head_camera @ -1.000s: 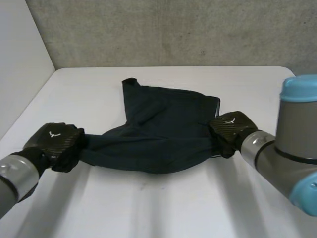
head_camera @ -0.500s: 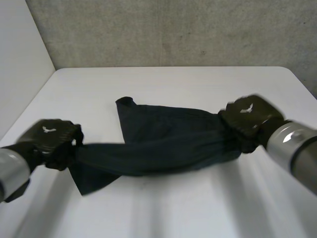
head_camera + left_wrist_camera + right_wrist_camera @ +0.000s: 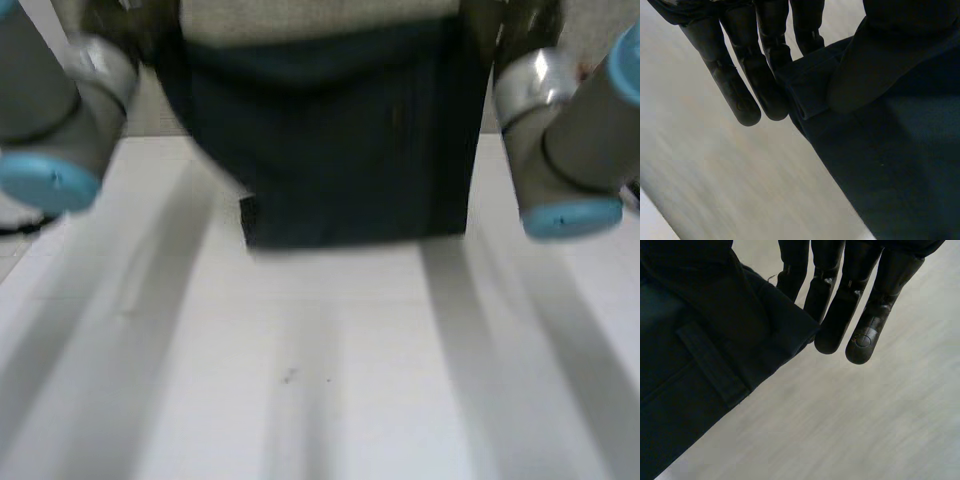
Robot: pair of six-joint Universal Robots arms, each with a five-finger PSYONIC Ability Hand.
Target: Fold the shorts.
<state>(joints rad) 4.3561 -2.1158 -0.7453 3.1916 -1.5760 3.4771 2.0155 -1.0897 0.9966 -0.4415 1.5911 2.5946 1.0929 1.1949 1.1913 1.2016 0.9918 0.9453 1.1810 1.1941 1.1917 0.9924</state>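
The dark navy shorts (image 3: 350, 140) hang flat in the air above the white table (image 3: 320, 380), stretched between my two raised arms, with the lower hem just over the tabletop. In the left wrist view my left hand (image 3: 742, 85) has straight fingers behind the waistband corner of the shorts (image 3: 880, 150), and the thumb presses the cloth against them. My right hand (image 3: 860, 315) pinches the opposite waistband corner of the shorts (image 3: 700, 365) in the same way, beside a belt loop (image 3: 715, 365).
My left arm (image 3: 60, 100) and right arm (image 3: 560, 130) stand high on either side of the hanging cloth. A grey wall (image 3: 300, 20) rises behind the table. Bare tabletop lies below and in front of the shorts.
Both arms have gone up and carried the shorts off the table. The bunched cloth has dropped open into a flat hanging sheet between the hands.
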